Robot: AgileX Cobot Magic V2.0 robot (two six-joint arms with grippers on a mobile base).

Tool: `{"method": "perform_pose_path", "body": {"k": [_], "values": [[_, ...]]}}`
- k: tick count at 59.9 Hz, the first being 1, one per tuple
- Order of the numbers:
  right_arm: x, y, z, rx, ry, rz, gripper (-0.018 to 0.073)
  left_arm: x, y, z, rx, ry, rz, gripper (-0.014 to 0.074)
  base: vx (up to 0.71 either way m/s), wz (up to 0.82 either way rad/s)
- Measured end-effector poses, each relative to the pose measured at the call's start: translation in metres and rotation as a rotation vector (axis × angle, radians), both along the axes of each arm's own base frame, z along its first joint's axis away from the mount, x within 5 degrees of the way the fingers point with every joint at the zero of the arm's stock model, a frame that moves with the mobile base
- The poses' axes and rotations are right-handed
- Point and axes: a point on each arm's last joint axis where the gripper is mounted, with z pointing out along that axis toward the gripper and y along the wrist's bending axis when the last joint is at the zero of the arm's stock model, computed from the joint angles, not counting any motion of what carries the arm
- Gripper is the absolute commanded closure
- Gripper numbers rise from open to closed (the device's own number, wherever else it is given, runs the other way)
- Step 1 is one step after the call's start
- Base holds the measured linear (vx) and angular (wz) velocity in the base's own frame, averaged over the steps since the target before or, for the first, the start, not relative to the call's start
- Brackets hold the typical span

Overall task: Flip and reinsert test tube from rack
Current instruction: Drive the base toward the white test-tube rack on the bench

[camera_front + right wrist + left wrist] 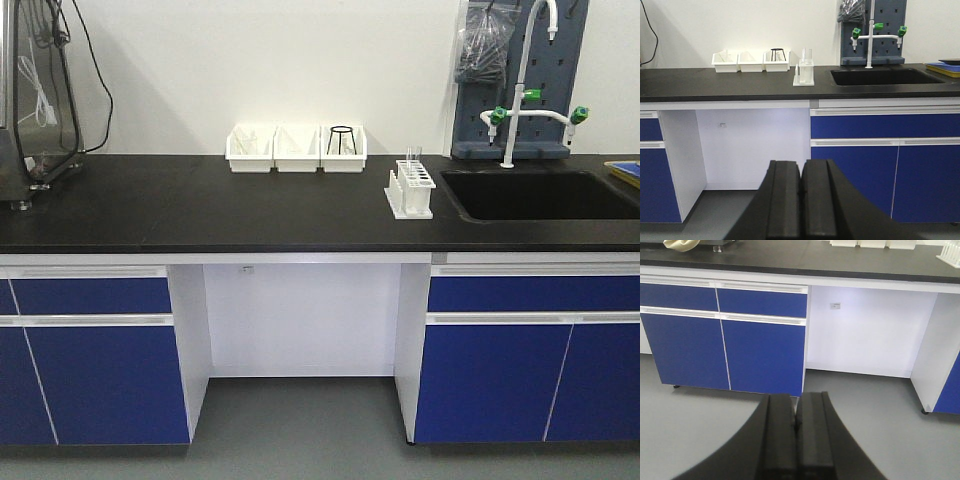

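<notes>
Tube [413,158], slender clear glass, stands upright in the white holed plastic rack [411,192] on the smooth black table [200,205]. My left end effector [795,410] and right end effector [801,172] (matte black) are closed, empty, well short. Approach not begun, I judge; next needs reaching, opening around the tube.

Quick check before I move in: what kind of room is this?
Most likely a chemistry or teaching lab: a black bench over blue cabinets, a sink with a green-valved gooseneck tap, and a white rack holding a glass test tube.
</notes>
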Motion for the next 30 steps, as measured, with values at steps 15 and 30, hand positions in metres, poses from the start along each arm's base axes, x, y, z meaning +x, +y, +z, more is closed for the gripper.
{"method": "perform_pose_path", "body": {"k": [15, 30], "values": [[0.0, 0.0, 0.0, 0.0, 0.0, 0.0, 0.0571, 0.0, 0.0, 0.0, 0.0, 0.0, 0.0, 0.0603, 0.0, 0.0], [0.0, 0.0, 0.0, 0.0, 0.0, 0.0, 0.0571, 0.0, 0.0, 0.0, 0.0, 0.0, 0.0, 0.0603, 0.0, 0.0]]}}
